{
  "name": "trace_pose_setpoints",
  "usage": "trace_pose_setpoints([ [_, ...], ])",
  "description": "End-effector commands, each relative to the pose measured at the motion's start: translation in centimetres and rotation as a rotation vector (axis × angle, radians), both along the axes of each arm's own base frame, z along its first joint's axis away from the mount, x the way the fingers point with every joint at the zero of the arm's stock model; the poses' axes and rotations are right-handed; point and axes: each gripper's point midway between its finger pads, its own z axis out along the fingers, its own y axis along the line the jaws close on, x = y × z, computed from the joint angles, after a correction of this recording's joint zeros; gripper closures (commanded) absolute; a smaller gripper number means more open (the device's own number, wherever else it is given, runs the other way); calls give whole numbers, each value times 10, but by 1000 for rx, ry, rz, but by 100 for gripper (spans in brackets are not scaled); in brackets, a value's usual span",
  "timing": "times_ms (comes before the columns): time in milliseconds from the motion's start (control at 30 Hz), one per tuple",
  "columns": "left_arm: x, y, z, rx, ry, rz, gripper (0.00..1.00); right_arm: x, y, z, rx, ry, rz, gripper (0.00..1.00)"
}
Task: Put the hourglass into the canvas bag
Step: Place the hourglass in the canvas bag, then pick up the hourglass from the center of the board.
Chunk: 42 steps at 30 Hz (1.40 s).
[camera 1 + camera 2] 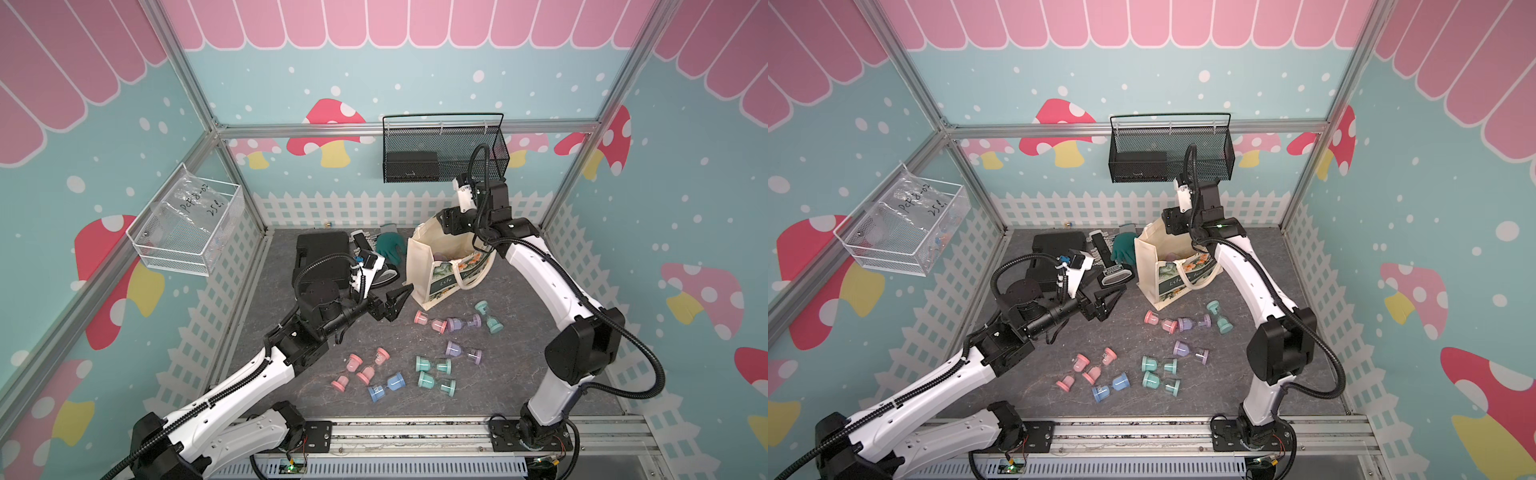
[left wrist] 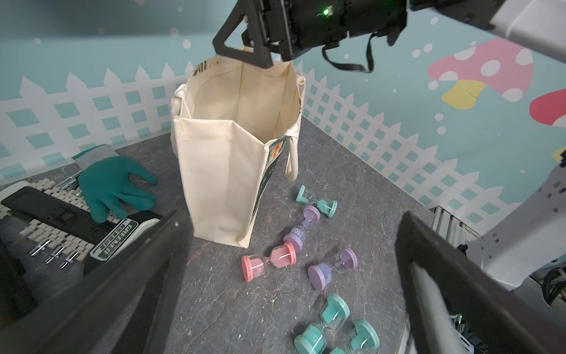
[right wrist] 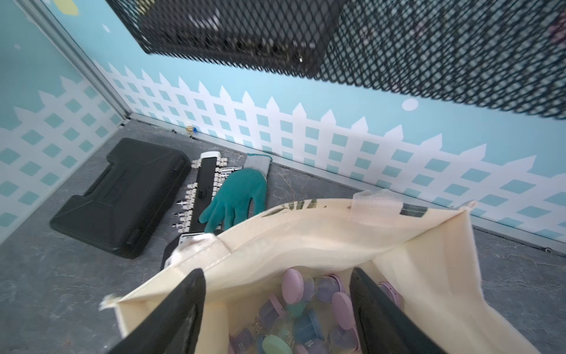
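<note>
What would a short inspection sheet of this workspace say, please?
Surface: dark grey marbled tabletop, no spill seen.
Job's things: cream floral canvas bag standing, open, pastel plastic hourglasses inside; loose hourglasses lie beside it.
Clutter: black plastic case, teal rubber glove, black bit rack, at the back.
Hands: left hand open, empty, beside bag; right hand open above bag mouth.
Cables: black corrugated hoses along both arms, no snag seen.
Surroundings: black mesh basket, clear wall bin, mushroom-print walls.

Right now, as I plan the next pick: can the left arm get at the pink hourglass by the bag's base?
Probably yes. The left pincer is open and empty, near the pink hourglass, with bare table between; the canvas bag stands beside that path, not across it.
</note>
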Motion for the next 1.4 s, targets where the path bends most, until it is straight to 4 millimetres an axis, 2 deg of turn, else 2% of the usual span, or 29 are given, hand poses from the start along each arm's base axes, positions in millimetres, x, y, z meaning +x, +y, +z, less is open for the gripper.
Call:
trace_pose_setpoints([
  [0,0,16,-10,21,57,68,1,-31,10,13,39,-5,59,22],
  [167,-2,31,-23,16,123,132,1,-74,13,19,27,-15,61,22],
  [267,-3,35,-27,-13,158,153,0,-103,18,11,7,-4,72,21],
  [367,-4,36,-27,-47,185,155,1,-129,25,-8,-41,43,103,21],
  [533,-3,33,-26,-122,259,163,1,-166,27,-52,-88,140,141,21],
  [633,-3,32,-26,-144,293,172,1,-185,32,-71,-91,176,184,21],
  [733,-5,29,-27,-165,326,186,0,-201,42,-98,-110,213,255,21],
  [900,-5,24,-23,-194,355,220,1,-209,52,-149,-154,286,278,22],
  [1100,2,24,-34,-218,419,271,1,-209,63,-198,-160,321,290,22],
  [1233,11,33,-42,-242,472,360,1,-202,65,-222,-215,315,268,22],
  [1367,12,34,-38,-254,467,371,1,-194,62,-237,-233,295,229,22],
])
